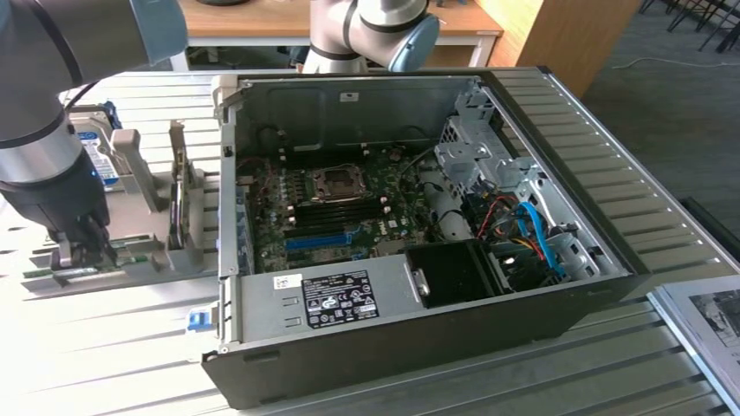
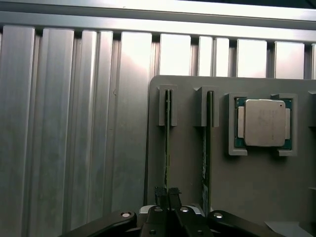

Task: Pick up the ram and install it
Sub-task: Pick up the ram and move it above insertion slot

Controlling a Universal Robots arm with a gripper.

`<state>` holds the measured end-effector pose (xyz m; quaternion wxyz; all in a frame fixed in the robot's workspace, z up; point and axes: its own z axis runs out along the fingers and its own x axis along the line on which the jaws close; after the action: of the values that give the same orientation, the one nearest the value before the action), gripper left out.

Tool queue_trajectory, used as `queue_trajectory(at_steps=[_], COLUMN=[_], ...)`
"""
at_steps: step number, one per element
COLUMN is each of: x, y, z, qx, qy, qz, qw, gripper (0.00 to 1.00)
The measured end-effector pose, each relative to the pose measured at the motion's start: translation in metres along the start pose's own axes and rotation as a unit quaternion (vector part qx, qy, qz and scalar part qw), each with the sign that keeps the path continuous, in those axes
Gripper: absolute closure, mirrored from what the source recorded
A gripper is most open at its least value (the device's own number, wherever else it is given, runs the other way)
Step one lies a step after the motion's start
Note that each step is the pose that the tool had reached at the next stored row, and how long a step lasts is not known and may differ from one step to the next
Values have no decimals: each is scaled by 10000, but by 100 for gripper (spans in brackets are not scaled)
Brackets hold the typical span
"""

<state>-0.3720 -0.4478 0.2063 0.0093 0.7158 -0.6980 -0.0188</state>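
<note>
Wrist view: pincer [image 2: 167,192] grips ram [image 2: 168,136], on edge, lengthwise along holder [image 2: 256,197].

The ram [image 2: 167,143], stood edgewise in a grey holder [image 2: 187,163], is clasped by the pincer [image 2: 167,193]; a processor [image 2: 264,122] is seated nearby.

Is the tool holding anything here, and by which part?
The tool looks shut on the ram, pinching its two flat faces near one end, with the ram standing on edge in the holder.
</note>
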Motion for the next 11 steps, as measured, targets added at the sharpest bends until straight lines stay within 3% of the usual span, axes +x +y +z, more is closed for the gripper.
queue_trajectory(at_steps=[11], x=[-1], y=[4], z=[-112], qx=[0], qy=[0], qz=[0], qw=[10000], gripper=[88])
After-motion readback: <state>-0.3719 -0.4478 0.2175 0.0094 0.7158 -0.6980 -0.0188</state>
